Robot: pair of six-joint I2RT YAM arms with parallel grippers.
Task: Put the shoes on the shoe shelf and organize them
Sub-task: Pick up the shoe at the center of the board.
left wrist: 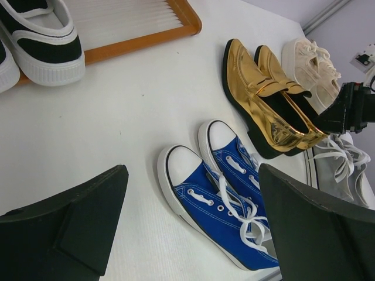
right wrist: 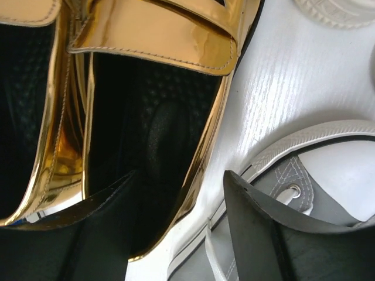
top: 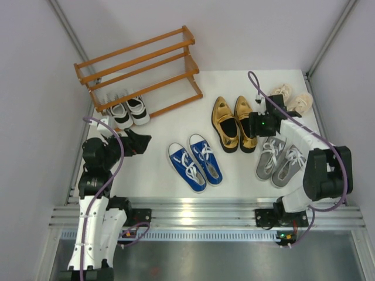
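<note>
Over the gold loafers, right claw (right wrist: pixel 180 181): partly open, gripping nothing; it was down at the heel end of the pair
Right claw fingers: one was inside the opening of the loafer nearer the grey sneakers (top: pixel 280 159), the other outside it above the strip of table (top: pixel 158 175) beside the grey pair; that loafer's side wall ran between them, with a gap showing on each side
Left claw (left wrist: pixel 193 170): spread wide and empty, touching nothing, hovering above the table on the left, pointed toward the blue sneakers (top: pixel 195 162)
Gold loafers (top: pixel 234 123): side by side on the table, right of centre, toes toward the back wall
Grey sneakers: on the table just beside the loafers' heels, near the right arm
Blue sneakers: together at mid-table, well apart from the shelf
Beige lace-ups (top: pixel 293 98): back right corner, behind the right claw
Black-and-white sneakers (top: pixel 130 111): at the foot of the shelf, heels sticking out toward the arms
Shelf (top: pixel 140 55): back left, upper tiers bare
</note>
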